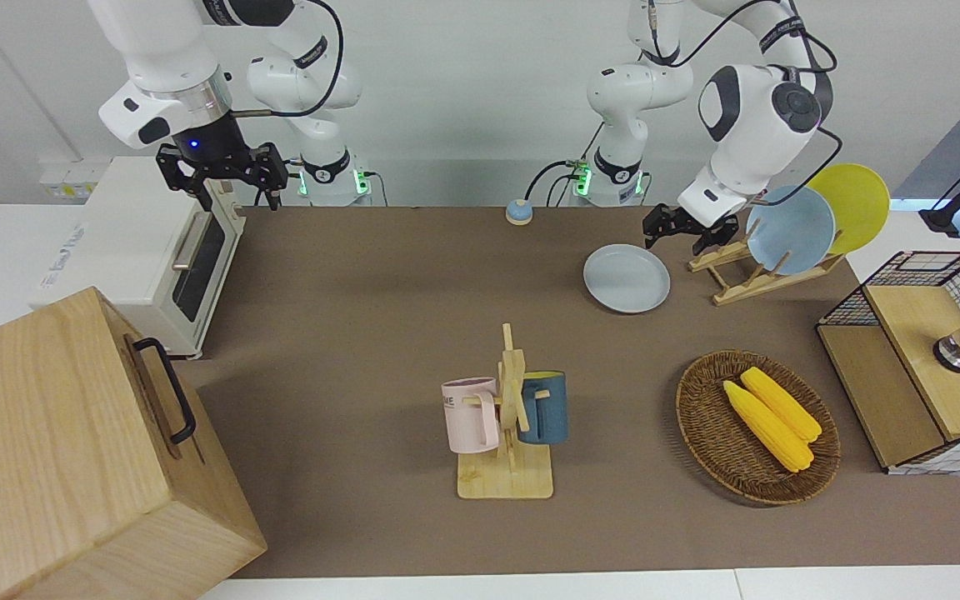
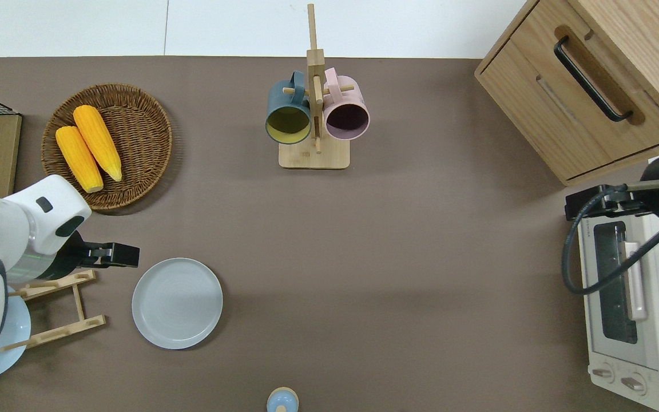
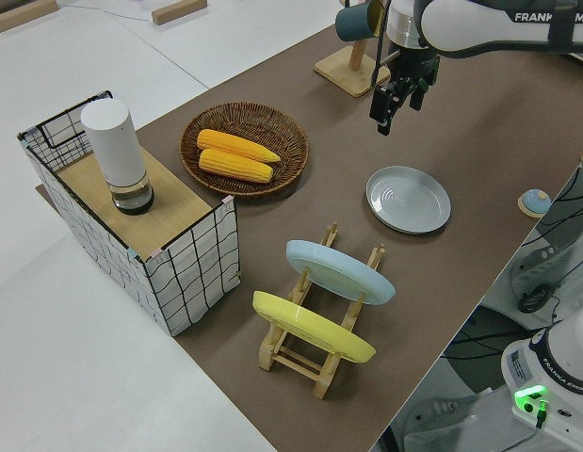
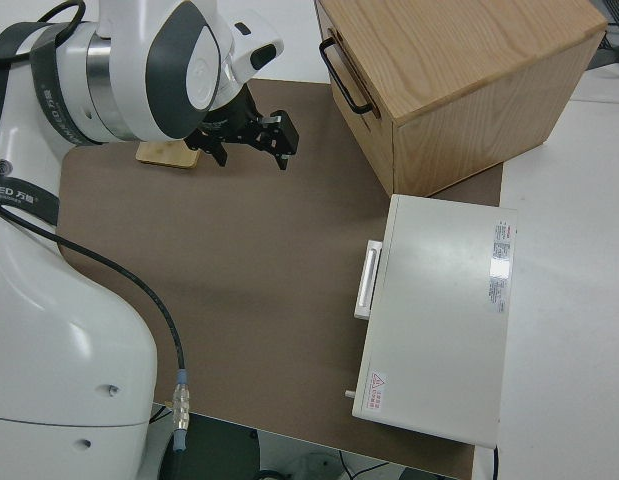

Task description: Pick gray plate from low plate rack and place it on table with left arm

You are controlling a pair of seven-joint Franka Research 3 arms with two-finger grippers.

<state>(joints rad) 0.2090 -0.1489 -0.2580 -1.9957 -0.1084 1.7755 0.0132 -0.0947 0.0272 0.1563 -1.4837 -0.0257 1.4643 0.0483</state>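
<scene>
The gray plate lies flat on the brown table, beside the low plate rack. That rack holds a light blue plate and a yellow plate, both leaning. My left gripper hangs open and empty in the air, over the table just off the rack's end farther from the robots, close to the gray plate's rim. My right gripper is parked, open.
A wicker basket with two corn cobs sits farther from the robots than the rack. A mug stand holds two mugs. A toaster oven, a wooden cabinet, a wire-sided shelf and a small bell line the table's edges.
</scene>
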